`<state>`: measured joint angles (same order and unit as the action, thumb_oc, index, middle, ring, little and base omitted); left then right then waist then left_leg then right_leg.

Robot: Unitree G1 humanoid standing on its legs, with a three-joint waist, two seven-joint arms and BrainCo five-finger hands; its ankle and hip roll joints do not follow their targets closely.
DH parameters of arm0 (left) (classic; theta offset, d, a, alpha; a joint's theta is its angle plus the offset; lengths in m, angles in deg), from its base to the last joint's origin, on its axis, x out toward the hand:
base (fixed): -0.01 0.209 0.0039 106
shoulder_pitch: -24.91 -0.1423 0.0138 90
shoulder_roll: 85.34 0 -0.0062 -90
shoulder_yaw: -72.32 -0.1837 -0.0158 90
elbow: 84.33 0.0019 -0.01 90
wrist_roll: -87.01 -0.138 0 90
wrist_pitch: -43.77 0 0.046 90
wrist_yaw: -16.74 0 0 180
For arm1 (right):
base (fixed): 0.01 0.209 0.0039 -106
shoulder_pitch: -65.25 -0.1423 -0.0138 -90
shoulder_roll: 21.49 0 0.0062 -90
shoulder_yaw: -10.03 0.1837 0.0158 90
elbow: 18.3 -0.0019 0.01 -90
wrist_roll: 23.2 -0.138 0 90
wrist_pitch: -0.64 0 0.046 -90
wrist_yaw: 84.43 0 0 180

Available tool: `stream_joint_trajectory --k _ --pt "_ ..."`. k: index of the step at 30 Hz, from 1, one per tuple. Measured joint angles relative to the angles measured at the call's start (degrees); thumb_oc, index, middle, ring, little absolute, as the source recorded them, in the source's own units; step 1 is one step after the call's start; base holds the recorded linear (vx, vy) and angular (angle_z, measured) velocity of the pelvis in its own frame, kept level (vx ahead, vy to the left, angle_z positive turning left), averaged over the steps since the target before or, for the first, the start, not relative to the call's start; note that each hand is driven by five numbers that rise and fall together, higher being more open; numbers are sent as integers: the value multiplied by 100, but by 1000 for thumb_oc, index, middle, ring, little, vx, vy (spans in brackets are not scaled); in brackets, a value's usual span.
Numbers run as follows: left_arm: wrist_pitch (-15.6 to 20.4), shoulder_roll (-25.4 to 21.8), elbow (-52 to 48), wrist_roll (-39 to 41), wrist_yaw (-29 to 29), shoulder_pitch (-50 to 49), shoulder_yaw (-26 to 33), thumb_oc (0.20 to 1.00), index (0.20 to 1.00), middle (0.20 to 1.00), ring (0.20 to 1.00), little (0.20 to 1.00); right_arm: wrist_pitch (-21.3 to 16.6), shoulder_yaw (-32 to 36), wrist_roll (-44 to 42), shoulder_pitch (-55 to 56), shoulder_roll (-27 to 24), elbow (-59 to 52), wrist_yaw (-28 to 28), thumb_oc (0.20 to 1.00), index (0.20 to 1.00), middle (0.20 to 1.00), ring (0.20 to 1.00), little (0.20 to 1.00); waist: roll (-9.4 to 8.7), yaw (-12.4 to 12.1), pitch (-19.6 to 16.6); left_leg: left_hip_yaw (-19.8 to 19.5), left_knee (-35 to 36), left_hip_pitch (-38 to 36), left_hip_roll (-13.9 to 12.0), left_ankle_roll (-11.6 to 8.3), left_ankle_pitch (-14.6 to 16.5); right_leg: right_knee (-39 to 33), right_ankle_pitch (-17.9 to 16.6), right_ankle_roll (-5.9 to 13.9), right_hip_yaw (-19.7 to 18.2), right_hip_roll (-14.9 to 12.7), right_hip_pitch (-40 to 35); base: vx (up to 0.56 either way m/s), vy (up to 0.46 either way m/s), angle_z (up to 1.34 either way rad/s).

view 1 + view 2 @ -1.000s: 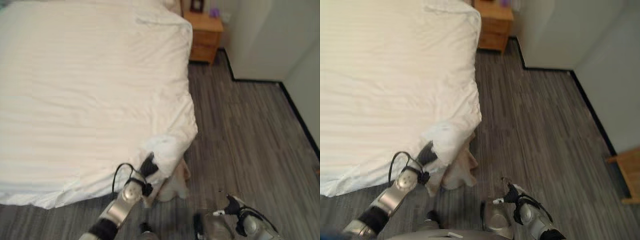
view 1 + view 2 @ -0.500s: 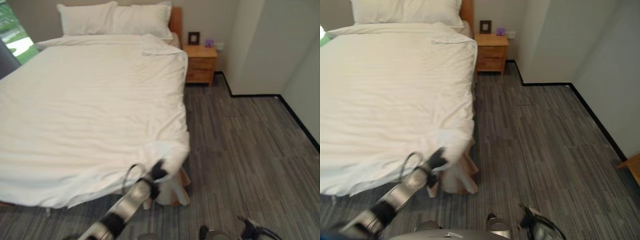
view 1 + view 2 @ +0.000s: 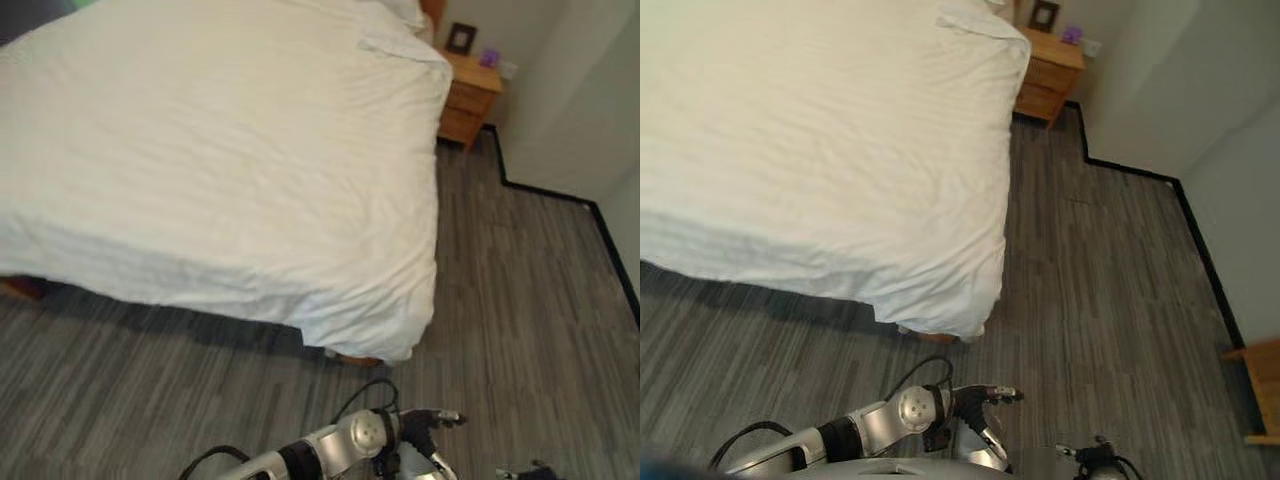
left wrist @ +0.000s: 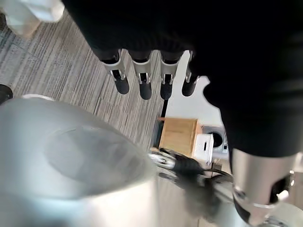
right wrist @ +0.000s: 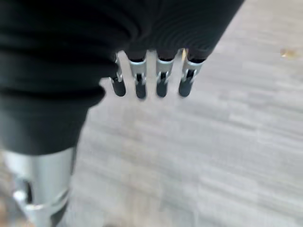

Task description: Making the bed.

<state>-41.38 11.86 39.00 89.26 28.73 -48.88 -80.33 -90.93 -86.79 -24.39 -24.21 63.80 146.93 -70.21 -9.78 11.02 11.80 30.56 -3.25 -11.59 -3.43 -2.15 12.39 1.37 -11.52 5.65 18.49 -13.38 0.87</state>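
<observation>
Duvet corner: the near corner of the white duvet point(image 3: 375, 325) hangs free over the foot of the bed point(image 3: 200, 150); a second ago the left hand was buried in this corner, half a second ago it was at its edge, and now nothing touches it.
Left hand: the left hand point(image 3: 425, 425) has come away and sits low over the grey floor point(image 3: 520, 300), near the bed's corner but apart from it; in its wrist view the fingers point(image 4: 142, 80) hang straight and empty, so it grips nothing.
Right hand: the right hand point(image 3: 1090, 458) shows at the bottom edge over the floor; its own wrist view shows straight, relaxed fingers point(image 5: 139, 78) above bare flooring, holding nothing.
View: the whole scene has shifted between pictures, so the head has moved; the bed has not.
Duvet surface: it lies spread across the mattress with light wrinkles, its side edge draping down toward the floor, and one folded patch near the head end by the wooden nightstand point(image 3: 468, 100).
Meaning for the task: releasing the corner suggests that this corner's pull or tuck is finished; judging by the lie of the cover, what is left is likely smoothing or the head end.
</observation>
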Motion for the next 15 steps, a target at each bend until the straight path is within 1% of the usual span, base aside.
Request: stream_joint_trajectory --k 1,2,3,5,6,7,8,9,10,11,12,13,14,15 --pt "1 -41 -23 61 -34 20 64 1000 1000 1000 1000 1000 11 8 -5 8 -81 0 40 1000 1000 1000 1000 1000 -33 -35 -46 8 30 -70 -1 0 0 85 -8 5 -1 -3 -10 -23 32 0" --pt "0 -84 -99 230 -50 18 202 1000 1000 1000 1000 1000 14 2 -4 31 -136 -6 57 1000 1000 1000 1000 1000 27 -37 -39 8 46 -83 -6 1 0 154 10 35 5 -5 22 7 35 -3" --pt "1 -124 -149 304 -66 38 355 1000 1000 1000 1000 1000 10 13 1 35 -183 -13 85 1000 1000 1000 1000 1000 -4 -58 -63 1 102 -137 -9 16 -10 204 57 99 8 -9 26 7 35 -1" --pt "15 -329 -603 433 -131 -25 906 1000 1000 1000 1000 1000 13 205 72 102 -334 -142 51 1000 1000 1000 1000 1000 -35 -141 -79 -30 131 -155 7 12 -25 155 16 348 77 -26 -93 9 -2 9" --pt "67 -456 -734 456 -287 39 1108 1000 1000 1000 1000 1000 47 151 138 174 -515 -165 166 1000 1000 1000 1000 1000 30 -222 -77 -140 164 -137 -13 -3 -56 158 21 356 140 -39 -131 86 -14 24" --pt "109 -669 -841 596 -403 152 1429 1000 1000 1000 1000 1000 231 28 160 123 -610 -191 300 558 558 558 558 558 44 -373 -102 -198 251 -159 -44 -16 -116 158 29 371 224 -18 -165 107 -21 33" --pt "104 -772 -956 665 -443 118 1632 1000 1000 1000 1000 1000 267 37 221 62 -602 -310 327 200 200 200 200 200 37 -382 -99 -277 255 -149 -74 -29 -135 159 40 385 318 -11 -211 89 -34 41" --pt "92 -865 -1101 716 -512 124 1829 1000 1000 1000 1000 1000 242 159 264 8 -653 -461 318 200 200 200 200 200 36 -378 -102 -402 294 -148 -104 -35 -173 225 41 387 380 -6 -248 39 -62 84" --pt "94 -1037 -1227 996 -634 244 1981 1000 1000 1000 1000 1000 206 319 297 -122 -941 -606 342 200 200 200 200 200 184 -343 -139 -630 395 -194 -183 1 -328 725 61 414 326 -5 -106 3 -41 94" --pt "101 -1121 -1267 1154 -725 300 2175 1000 1000 1000 1000 1000 151 368 298 -226 -1150 -726 443 200 200 200 200 200 322 -471 -182 -817 471 -198 -251 30 -388 1131 125 499 225 -8 83 41 -28 89" --pt "122 -1164 -1403 1322 -777 292 2335 1000 1000 1000 1000 1000 115 369 297 -268 -1272 -815 470 200 200 200 200 200 377 -512 -185 -879 495 -185 -315 56 -415 1434 336 727 -105 52 273 56 29 61" --pt "149 -1284 -1467 1399 -868 292 2591 1000 1000 1000 1000 1000 46 379 298 -352 -1320 -967 519 200 200 200 200 200 386 -549 -186 -1018 524 -168 -379 57 -454 1475 510 840 -353 142 342 80 74 63" --pt "227 -1381 -1469 1545 -935 269 2838 1000 1000 1000 1000 1000 11 423 293 -444 -1334 -1088 527 200 200 200 200 200 406 -578 -183 -1185 592 -167 -387 62 -491 1298 572 854 -551 259 389 72 56 65" --pt "236 -1491 -1442 1570 -964 231 3093 1000 1000 1000 1000 1000 42 445 277 -534 -1355 -1197 547 200 200 200 200 200 378 -568 -200 -1288 641 -175 -402 33 -515 972 578 834 -863 388 372 81 22 101"
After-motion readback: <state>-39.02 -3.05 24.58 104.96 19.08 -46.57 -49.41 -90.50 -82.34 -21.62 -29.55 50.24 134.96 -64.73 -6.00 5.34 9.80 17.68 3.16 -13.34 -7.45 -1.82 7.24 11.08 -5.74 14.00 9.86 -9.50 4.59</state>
